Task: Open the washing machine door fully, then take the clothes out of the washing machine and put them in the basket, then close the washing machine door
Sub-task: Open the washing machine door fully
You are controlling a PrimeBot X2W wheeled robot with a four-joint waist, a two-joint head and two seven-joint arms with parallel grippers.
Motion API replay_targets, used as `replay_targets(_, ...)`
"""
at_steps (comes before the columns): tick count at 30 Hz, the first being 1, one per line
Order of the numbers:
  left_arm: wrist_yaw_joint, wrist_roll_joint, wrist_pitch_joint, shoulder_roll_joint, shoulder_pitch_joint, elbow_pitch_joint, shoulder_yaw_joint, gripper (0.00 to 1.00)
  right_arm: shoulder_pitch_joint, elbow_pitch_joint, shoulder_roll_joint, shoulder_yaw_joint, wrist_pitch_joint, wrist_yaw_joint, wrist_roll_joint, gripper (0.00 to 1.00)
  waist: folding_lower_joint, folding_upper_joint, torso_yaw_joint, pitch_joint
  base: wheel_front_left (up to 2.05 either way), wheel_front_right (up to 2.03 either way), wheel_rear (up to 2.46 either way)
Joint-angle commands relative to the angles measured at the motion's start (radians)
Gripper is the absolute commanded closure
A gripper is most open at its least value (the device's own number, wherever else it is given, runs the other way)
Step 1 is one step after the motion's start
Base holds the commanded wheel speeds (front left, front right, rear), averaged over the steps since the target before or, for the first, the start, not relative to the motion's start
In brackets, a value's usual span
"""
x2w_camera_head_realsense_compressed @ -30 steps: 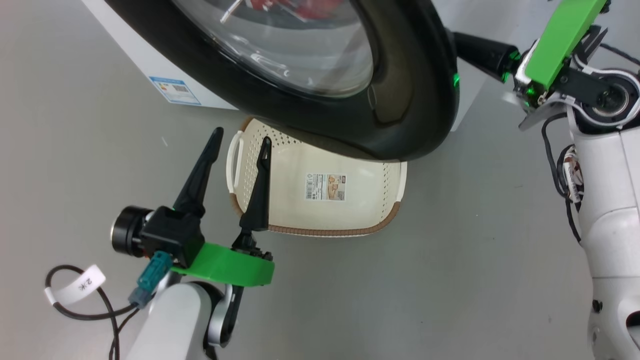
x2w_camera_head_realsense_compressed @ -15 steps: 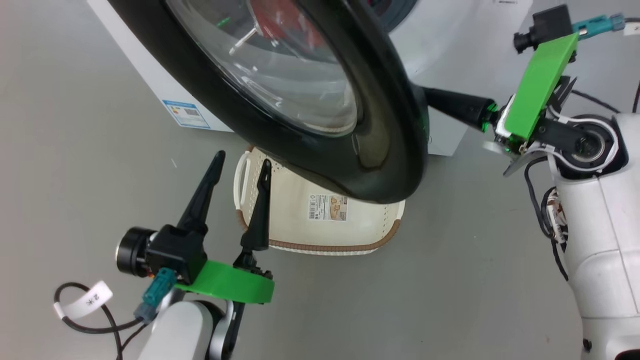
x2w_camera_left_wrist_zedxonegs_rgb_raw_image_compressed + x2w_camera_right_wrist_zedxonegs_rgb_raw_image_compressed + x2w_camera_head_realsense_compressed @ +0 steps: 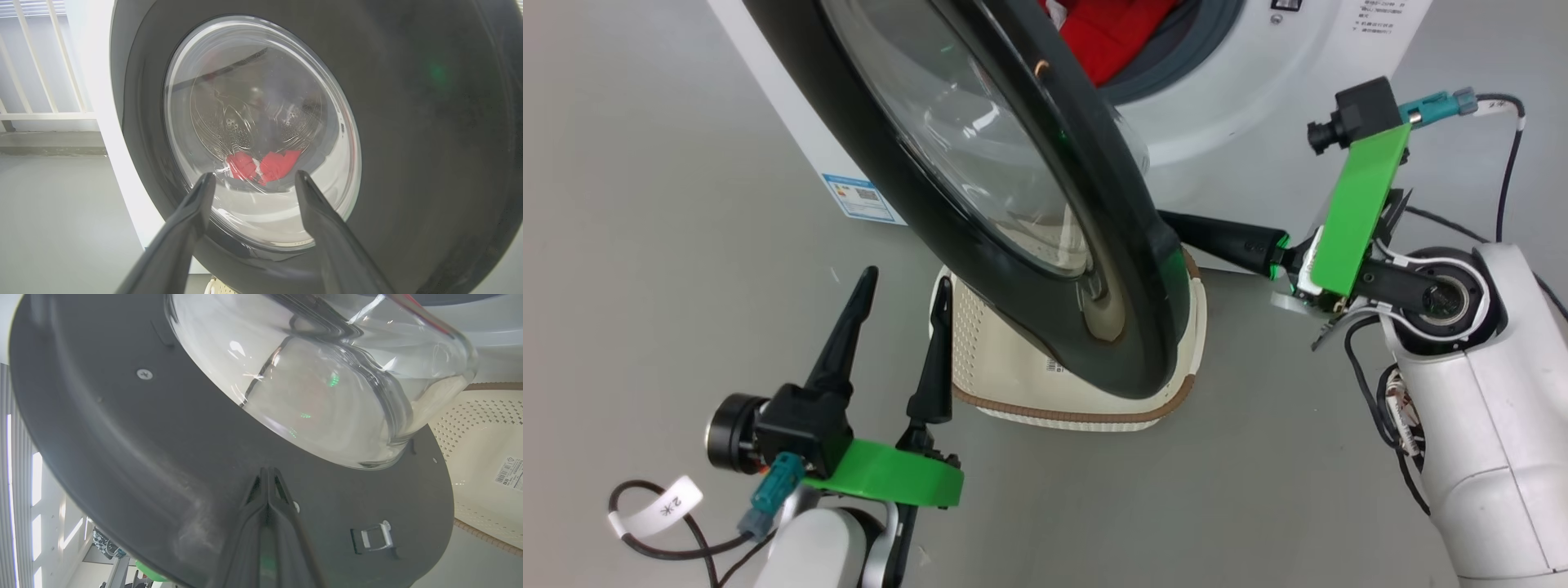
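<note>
Here, right claw pinched closed against washing machine door, left claw splayed wide, empty.

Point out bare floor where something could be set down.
Bare floor left of the washer and left gripper, and in front of the basket. Crowded over the basket: the door overhangs it, right gripper behind.

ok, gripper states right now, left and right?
Left gripper: open, holding nothing.
Right gripper: closed, gripping nothing, tips at the inner face of the glossy black round washing machine door.
</note>
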Motion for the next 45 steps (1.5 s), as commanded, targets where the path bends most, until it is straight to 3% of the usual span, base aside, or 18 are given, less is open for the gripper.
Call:
replay_targets(1, 0.007, -0.004, -0.008, 0.018, -0.002, -0.025, 0.034, 0.0, 0.008, -0.041, 0.02, 0.026, 0.005, 0.008, 0.016, 1.0, 0.0, 0.0, 0.007, -0.007, 0.0, 0.0, 0.0)
replay_targets(16, 0.017, -0.012, -0.008, 0.018, 0.019, -0.018, 0.034, 0.0, 0.079, -0.102, 0.02, 0.106, 0.003, 0.008, 0.053, 1.0, 0.0, 0.0, 0.08, -0.044, 0.0, 0.0, 0.0)
replay_targets(45, 0.033, -0.031, -0.008, 0.021, 0.045, -0.007, 0.02, 0.0, 0.129, -0.104, 0.02, 0.2, -0.029, 0.008, 0.113, 1.0, 0.0, 0.0, 0.234, -0.092, 0.0, 0.0, 0.0)
